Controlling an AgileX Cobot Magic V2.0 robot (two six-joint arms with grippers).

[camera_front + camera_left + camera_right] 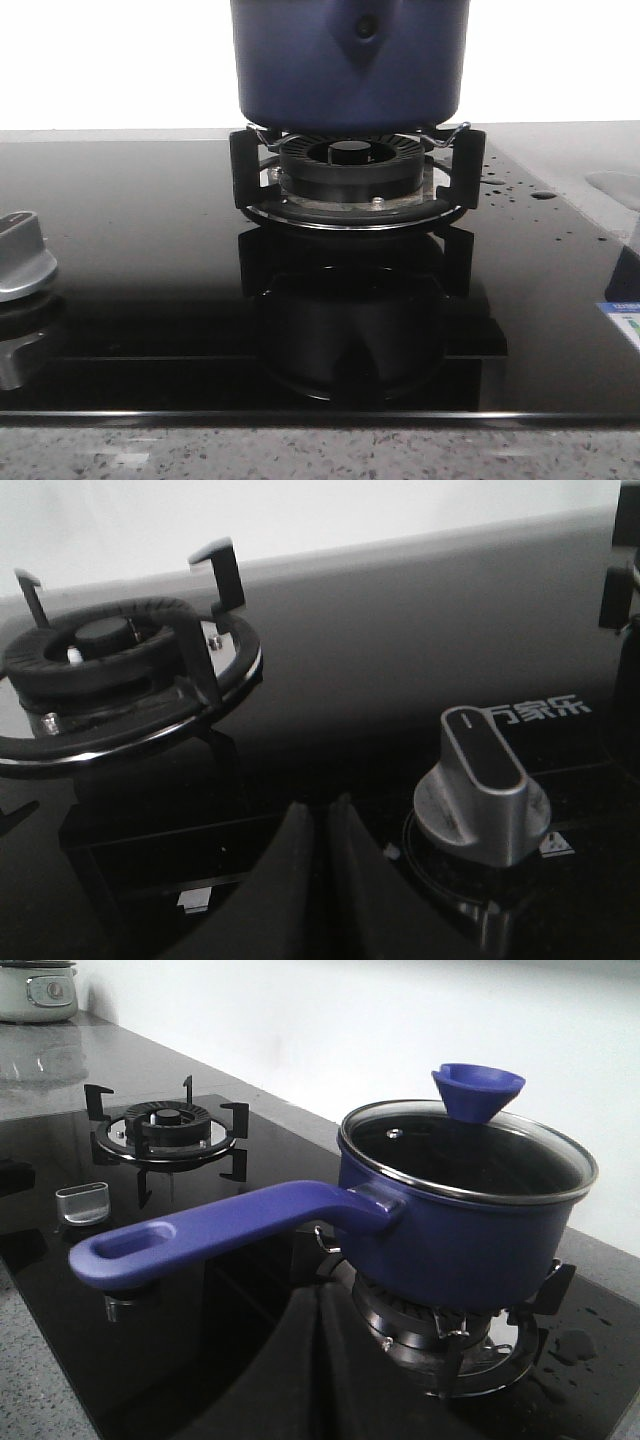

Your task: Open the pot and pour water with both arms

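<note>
**Two Claws Shut, One Pot Waiting**

We start with our left claw (pixel 322 875). Its two dark fingers are pressed together and hold nothing. It hangs low over the black glass stove top (pixel 400 650). Just beside it is a silver knob (pixel 483 790). Farther off is a bare burner (pixel 110 675) with nothing on it.

Our right claw (pixel 318 1360) looks pressed together too, and it holds nothing. It sits low, near the pot (pixel 460 1230).

The pot is big, blue and shiny. It sits on the other burner (pixel 440 1335), on the metal stand. A glass lid (pixel 465 1150) is on top, with a blue knob (pixel 478 1090) shaped like a little cup. A long blue handle (pixel 215 1228) sticks out to the side. It has a slot near its end.

We think the pot is hard and stiff. If it has water inside, it may feel heavy and the water may slosh. The shiny side looks slippery, so we would not grab there. The glass lid could break if we drop it.

We think the lid knob is the best place to lift the lid. The long handle is the best place to hold the pot. Some water drops (pixel 505 185) lie on the glass near the pot.
</note>
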